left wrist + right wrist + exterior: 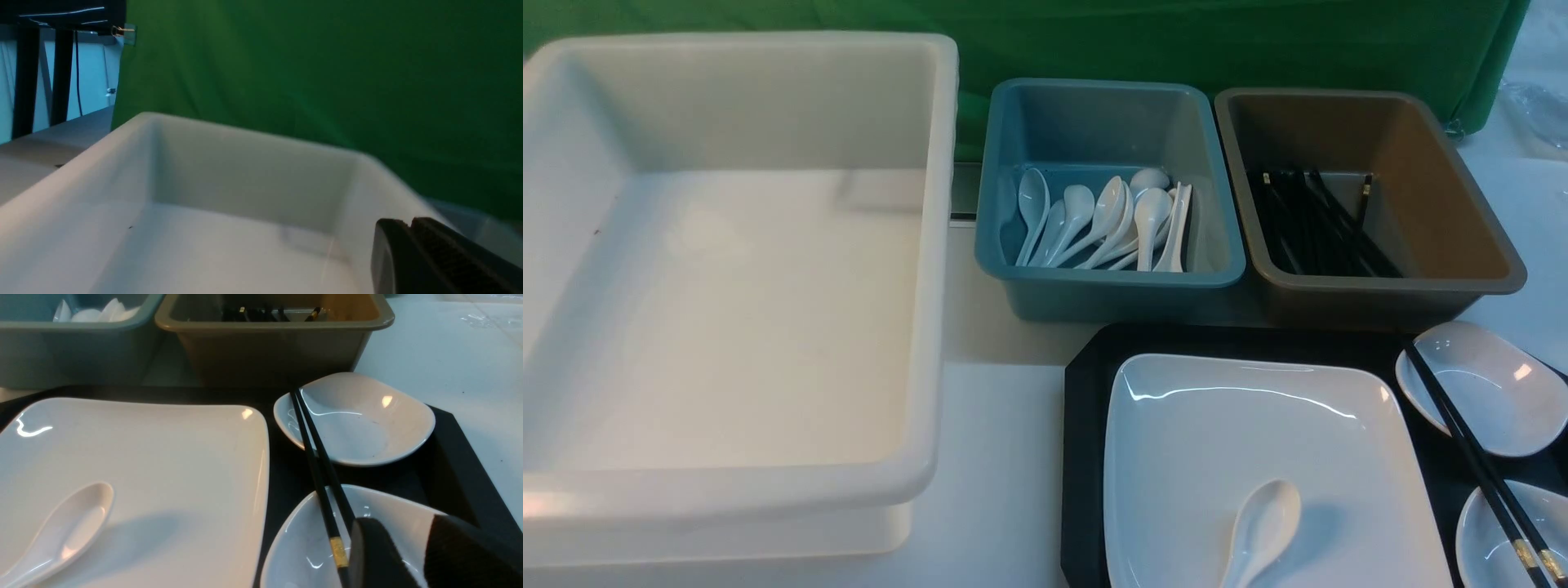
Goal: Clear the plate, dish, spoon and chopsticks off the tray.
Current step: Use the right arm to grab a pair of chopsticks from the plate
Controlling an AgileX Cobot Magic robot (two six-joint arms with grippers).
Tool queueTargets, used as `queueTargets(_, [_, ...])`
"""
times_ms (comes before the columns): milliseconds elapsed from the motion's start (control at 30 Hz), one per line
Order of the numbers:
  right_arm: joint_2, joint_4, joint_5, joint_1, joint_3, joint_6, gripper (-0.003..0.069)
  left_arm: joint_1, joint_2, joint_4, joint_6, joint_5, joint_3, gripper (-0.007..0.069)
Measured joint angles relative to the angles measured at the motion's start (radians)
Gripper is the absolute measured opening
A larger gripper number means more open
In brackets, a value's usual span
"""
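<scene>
The black tray [1085,425] lies at the front right. On it sits the large white square plate [1258,425], with the white spoon [1262,527] lying on its near part. Two small white dishes, a far one [1494,388] and a near one [1490,543], stand to the plate's right. The black chopsticks [1462,445] lie across both. In the right wrist view my right gripper [402,524] is open and empty just above the near dish [298,547], beside the chopsticks [316,465]; the plate [155,457] and spoon [61,535] also show there. My left gripper [410,223] is shut and empty by the white tub [245,179]. Neither gripper shows in the front view.
A big white tub [727,310] fills the left side and holds nothing. Behind the tray stand a blue bin [1107,286] with several white spoons and a brown bin [1372,282] with several black chopsticks. A green cloth hangs at the back.
</scene>
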Motion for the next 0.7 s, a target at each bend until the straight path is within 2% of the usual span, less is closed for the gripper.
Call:
queueTargets(133, [0.000,0.000,0.000,0.000,0.000,-0.001,0.0241,0.000,0.000,-0.036,-0.071,-0.086,0.000,0.0017])
queueTargets(200, [0.000,0.000,0.000,0.000,0.000,-0.001,0.0241,0.000,0.000,-0.046,-0.168,-0.125,0.000,0.0017])
queueTargets(367, [0.000,0.004,-0.012,0.000,0.000,0.010,0.0241,0.000,0.000,-0.051,-0.296,-0.178,0.000,0.0017])
queueTargets(433, [0.000,0.054,-0.070,0.000,0.000,0.082,0.0241,0.000,0.000,-0.046,-0.391,-0.292,0.000,0.0017])
queueTargets(467, [0.000,0.120,-0.133,0.000,0.000,0.179,0.0241,0.000,0.000,-0.033,-0.442,-0.374,0.000,0.0017])
queueTargets(500, [0.000,0.129,-0.158,0.000,0.000,0.195,0.0241,0.000,0.000,-0.026,-0.449,-0.385,0.000,0.0017])
queueTargets(533, [0.000,0.181,-0.246,0.000,0.000,0.317,0.0241,0.000,0.000,0.002,-0.481,-0.432,-0.023,0.0017])
queueTargets(567, [0.000,0.206,-0.314,0.000,0.000,0.414,0.0241,0.000,-0.001,0.037,-0.496,-0.425,-0.055,0.0017])
queueTargets(600, [0.000,0.209,-0.326,0.000,0.000,0.429,0.0241,0.000,-0.001,0.044,-0.498,-0.415,-0.072,0.0017])
queueTargets(633, [0.000,0.223,-0.408,0.000,0.000,0.524,0.0241,0.000,0.000,0.109,-0.507,-0.333,-0.150,0.0017])
queueTargets(700, [0.000,0.230,-0.460,0.000,0.000,0.566,0.0241,0.000,0.012,0.155,-0.511,-0.243,-0.218,0.0017])
